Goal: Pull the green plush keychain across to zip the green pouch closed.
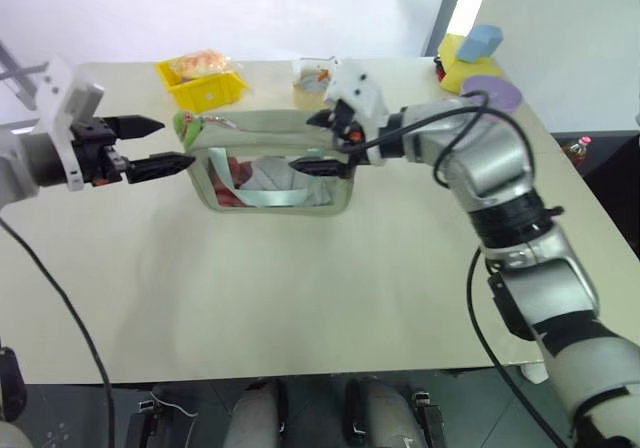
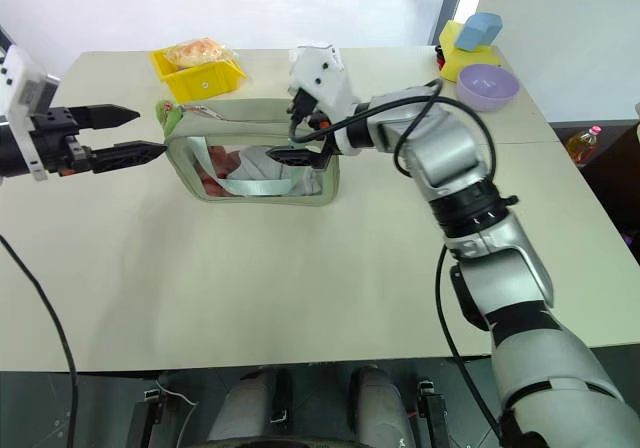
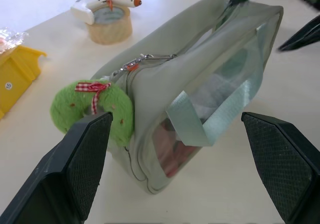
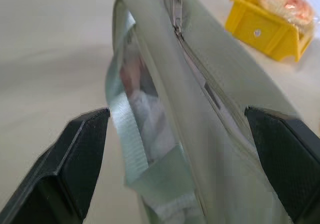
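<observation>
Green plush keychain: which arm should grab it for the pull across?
Left, probably. The left gripper is open right beside the green plush keychain, while the right gripper straddles the green pouch at its far end.

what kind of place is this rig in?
Probably a lab or test room, not a home: a plain beige table against a bare white wall, laid out with props: a yellow bin, tape roll with glue gun, the green pouch.

Keychain: we see the green plush keychain hanging at the pouch's near end, beside one finger.
Pouch: the green pouch stands upright between our spread fingers.
Beyond: tape roll, yellow bin.
</observation>
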`<state>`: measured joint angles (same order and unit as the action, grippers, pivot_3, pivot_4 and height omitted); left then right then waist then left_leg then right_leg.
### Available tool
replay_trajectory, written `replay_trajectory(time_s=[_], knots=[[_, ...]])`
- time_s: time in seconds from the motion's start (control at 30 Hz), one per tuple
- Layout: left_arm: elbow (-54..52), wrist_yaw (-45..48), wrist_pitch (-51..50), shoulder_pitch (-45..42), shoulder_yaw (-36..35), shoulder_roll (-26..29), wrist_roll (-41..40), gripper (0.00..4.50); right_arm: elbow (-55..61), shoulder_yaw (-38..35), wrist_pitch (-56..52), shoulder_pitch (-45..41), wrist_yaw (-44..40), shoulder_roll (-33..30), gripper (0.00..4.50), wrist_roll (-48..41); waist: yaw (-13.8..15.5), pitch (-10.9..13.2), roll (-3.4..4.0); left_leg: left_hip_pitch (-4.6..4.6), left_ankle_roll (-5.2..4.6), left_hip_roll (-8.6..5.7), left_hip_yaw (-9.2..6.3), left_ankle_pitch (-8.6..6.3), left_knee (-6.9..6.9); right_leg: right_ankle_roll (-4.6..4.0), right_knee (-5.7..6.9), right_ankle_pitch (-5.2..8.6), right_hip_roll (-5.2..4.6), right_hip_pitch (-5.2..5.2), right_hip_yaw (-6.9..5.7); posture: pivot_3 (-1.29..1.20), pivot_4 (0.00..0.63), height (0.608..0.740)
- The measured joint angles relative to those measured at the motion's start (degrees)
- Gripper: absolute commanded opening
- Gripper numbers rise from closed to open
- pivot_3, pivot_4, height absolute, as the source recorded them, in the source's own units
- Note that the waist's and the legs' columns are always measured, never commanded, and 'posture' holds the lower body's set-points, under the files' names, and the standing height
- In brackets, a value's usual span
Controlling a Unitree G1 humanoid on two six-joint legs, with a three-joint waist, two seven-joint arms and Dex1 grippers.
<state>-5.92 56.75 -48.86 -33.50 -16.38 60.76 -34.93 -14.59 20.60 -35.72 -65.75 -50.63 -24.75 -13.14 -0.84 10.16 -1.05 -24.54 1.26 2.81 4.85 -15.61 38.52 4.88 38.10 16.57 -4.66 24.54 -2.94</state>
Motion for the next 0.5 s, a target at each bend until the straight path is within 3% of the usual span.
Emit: replay_trajectory(time_s=[0.03,0.13,0.37,0.5], knots=[[-0.97,-0.62,-0.64,0.86,-0.76,-0.07,-0.5,4.41,-1.81,0.76,1.55,-0.35,-0.16,0.54,4.5,1.4,-0.05,0.0,0.0,0.0,0.0,0.0,-0.01,0.0,0.02,0.0,0.0,0.0,0.01,-0.01,0.0,0.0,0.15,0.739],[-3.09,-2.33,-2.01,2.34,-2.82,-0.09,-1.64,4.5,-4.95,1.74,5.2,-1.1,-1.72,1.14,3.58,4.34,-0.15,0.0,0.0,0.01,0.0,0.02,-0.05,0.0,0.06,0.0,0.01,0.0,0.03,-0.01,0.0,0.0,0.15,0.739],[-4.62,-4.43,-2.91,4.58,-5.86,0.07,-2.43,4.5,-4.53,1.72,9.83,-1.08,-8.26,-0.22,0.05,6.14,-0.13,0.0,0.0,0.01,0.01,0.02,-0.05,0.0,0.07,0.0,0.02,0.0,0.03,-0.02,-0.01,0.0,0.15,0.739],[-4.56,-4.48,-2.82,4.59,-6.07,0.53,-2.57,4.5,-2.28,1.18,13.11,0.16,-12.49,-2.5,0.05,6.08,0.06,0.0,0.0,0.0,0.01,0.01,-0.05,0.0,0.11,0.0,0.02,0.0,0.03,-0.04,-0.01,0.0,0.15,0.739]])
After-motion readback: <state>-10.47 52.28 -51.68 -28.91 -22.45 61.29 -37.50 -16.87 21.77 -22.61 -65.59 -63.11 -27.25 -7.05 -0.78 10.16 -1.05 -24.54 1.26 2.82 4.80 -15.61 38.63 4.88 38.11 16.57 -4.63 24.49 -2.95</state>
